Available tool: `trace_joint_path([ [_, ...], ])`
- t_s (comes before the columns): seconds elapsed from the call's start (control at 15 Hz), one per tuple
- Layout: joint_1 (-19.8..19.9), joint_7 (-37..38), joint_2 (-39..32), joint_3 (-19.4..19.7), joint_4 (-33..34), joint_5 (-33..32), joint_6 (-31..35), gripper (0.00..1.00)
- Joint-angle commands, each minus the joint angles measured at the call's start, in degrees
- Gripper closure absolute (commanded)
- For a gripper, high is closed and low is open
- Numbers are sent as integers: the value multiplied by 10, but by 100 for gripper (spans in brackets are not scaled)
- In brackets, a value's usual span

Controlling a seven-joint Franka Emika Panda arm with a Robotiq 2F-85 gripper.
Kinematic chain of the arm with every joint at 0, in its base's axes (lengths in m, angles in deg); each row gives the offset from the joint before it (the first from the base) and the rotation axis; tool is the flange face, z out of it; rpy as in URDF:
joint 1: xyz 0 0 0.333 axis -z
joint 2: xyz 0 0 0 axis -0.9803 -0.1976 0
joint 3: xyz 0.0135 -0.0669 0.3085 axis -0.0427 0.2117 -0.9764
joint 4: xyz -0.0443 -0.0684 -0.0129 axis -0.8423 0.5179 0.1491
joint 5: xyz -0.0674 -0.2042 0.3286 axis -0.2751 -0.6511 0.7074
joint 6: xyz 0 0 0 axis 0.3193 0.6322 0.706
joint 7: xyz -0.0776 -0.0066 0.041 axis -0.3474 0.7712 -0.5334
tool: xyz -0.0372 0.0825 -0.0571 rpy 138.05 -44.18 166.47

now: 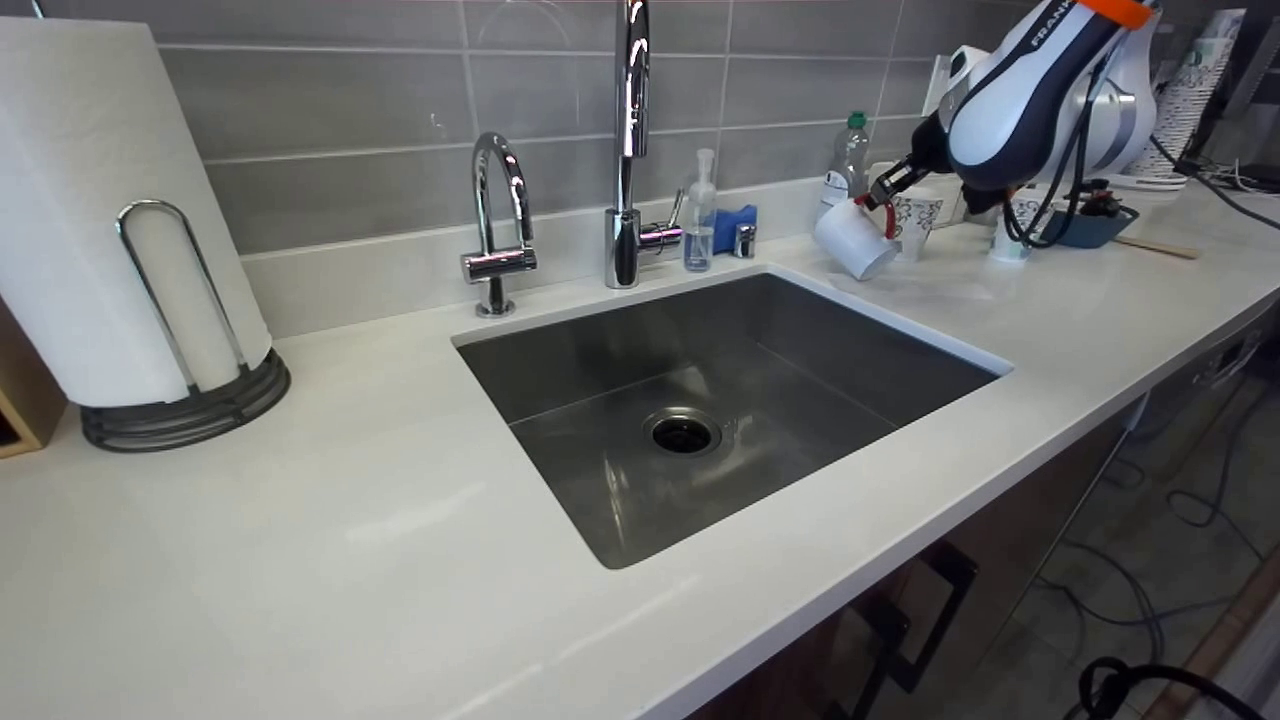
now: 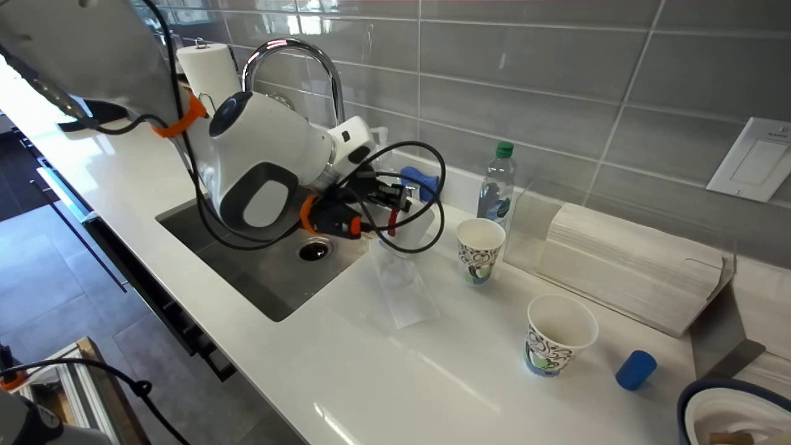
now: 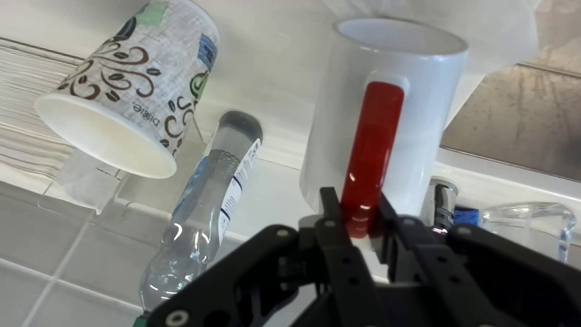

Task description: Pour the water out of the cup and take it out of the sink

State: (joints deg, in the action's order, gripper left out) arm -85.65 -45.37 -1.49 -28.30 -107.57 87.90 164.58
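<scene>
Wrist view: the red handle [image 3: 374,131] of the cup [image 3: 420,122] is pinched near its six o'clock end between the black fingers [image 3: 335,227]; the gripper [image 3: 358,206] is clamped narrow on it, no second item held. A pale round end of the cup is turned toward twelve o'clock; whether mouth or base cannot be told, and no water can be made out.

In an exterior view the cup is seen tilted, between one and two o'clock from the drain [image 1: 682,432], outside the basin of the sink [image 1: 770,410], over the countertop [image 1: 1050,310]. Contact with the countertop cannot be told. In an exterior view a patterned paper cup [image 2: 479,253] is seen between three and four o'clock from the cup.

Progress, as judged: removal from the sink looks done; pouring is presumed done but cannot be confirmed, as the contents are not shown. Left, probably: cup to be levelled, set down on the countertop and released; none of that is done yet
</scene>
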Motion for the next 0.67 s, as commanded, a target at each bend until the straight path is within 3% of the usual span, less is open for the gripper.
trace_joint_path([
  [0.0,-46,-30,-11,21,6,52,27,95],
  [0.6,-103,-43,-5,44,-54,166,90,95],
])
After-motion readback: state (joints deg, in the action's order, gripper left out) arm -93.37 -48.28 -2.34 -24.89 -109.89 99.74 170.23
